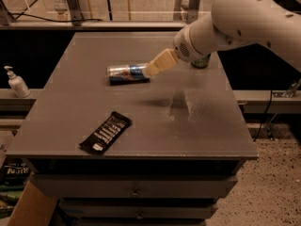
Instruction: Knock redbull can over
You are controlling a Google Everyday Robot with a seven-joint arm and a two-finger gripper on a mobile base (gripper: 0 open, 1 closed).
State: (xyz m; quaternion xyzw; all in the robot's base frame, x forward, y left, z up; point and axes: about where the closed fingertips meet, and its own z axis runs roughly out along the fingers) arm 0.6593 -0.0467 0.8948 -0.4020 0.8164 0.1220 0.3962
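Observation:
The redbull can [126, 73] lies on its side on the grey table [141, 107], left of centre toward the back. It is blue and silver with a small red mark. My gripper [155, 68] has cream-coloured fingers and hovers just to the right of the can's right end, very close to it or touching it. The white arm reaches in from the upper right.
A green can [201, 61] stands at the back right, mostly hidden behind the arm. A black snack bar [106, 132] lies near the front left. A soap bottle [16, 82] stands on a ledge at far left. The table edges are close at front and right.

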